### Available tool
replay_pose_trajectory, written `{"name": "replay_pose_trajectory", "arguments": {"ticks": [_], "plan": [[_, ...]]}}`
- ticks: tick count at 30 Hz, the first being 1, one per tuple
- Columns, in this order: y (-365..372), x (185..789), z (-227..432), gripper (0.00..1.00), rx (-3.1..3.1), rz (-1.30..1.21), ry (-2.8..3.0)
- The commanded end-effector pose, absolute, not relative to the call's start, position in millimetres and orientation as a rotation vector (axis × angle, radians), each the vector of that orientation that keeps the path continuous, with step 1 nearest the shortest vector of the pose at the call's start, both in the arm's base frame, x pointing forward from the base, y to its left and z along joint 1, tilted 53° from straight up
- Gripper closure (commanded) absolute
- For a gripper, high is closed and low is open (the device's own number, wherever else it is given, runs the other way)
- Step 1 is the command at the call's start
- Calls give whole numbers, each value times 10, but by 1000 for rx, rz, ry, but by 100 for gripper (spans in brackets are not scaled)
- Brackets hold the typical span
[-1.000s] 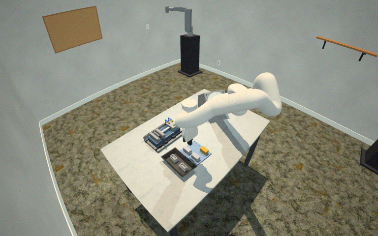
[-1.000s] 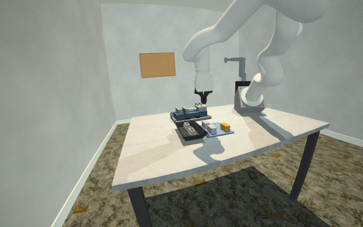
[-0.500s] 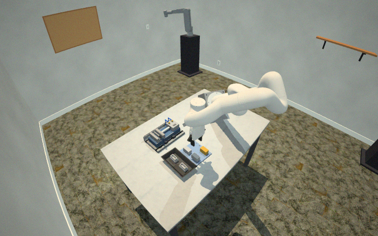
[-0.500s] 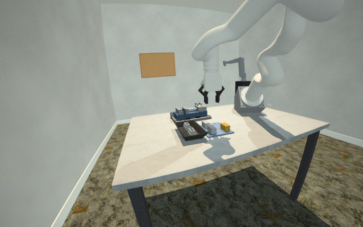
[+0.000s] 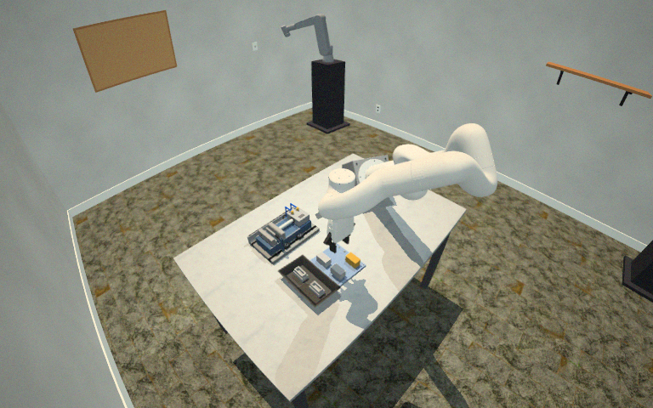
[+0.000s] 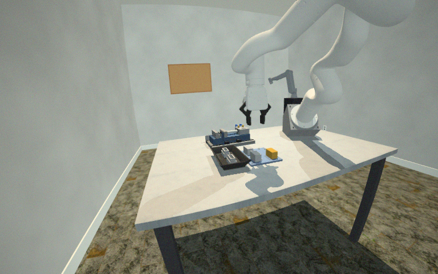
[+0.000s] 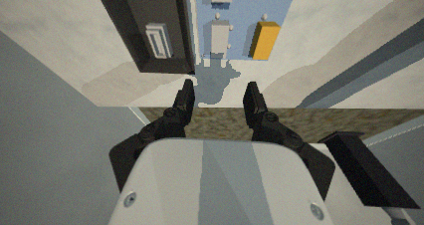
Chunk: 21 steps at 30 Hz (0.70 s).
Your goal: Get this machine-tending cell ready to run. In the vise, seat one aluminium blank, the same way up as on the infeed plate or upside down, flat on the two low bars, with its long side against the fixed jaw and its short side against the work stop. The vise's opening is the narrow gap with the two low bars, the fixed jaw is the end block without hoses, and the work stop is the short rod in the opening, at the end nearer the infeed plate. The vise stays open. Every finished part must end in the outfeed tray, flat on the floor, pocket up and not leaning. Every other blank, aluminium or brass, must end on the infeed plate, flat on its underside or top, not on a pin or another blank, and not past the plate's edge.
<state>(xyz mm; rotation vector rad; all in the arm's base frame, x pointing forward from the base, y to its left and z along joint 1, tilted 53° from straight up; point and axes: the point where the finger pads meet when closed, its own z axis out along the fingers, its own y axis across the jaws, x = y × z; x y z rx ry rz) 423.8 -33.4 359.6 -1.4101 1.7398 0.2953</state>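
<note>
My gripper [image 5: 333,243] hangs open and empty high above the table, over the far end of the blue infeed plate [image 5: 338,266]; it also shows in the exterior view [image 6: 255,117] and the wrist view [image 7: 217,100]. On the plate lie two grey aluminium blanks [image 5: 323,259] [image 5: 337,272] and one brass blank [image 5: 353,259]. The dark outfeed tray [image 5: 309,279] holds two finished parts [image 5: 300,273] [image 5: 316,289], pocket up. The blue vise [image 5: 285,230] stands beyond the tray; I cannot tell whether a block sits in its opening.
The arm's base [image 6: 299,119] stands at the table's far end. The vise's hoses [image 5: 290,206] stick up at its far end. The tray and the infeed plate lie side by side, close to the vise.
</note>
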Motion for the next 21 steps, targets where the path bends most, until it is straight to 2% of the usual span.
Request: {"name": "replay_pose_trajectory", "arguments": {"ticks": [1, 21], "plan": [[-337, 4240, 3601, 31, -1410, 294, 1739], [-278, 4282, 3546, 31, -1410, 294, 1740]]}}
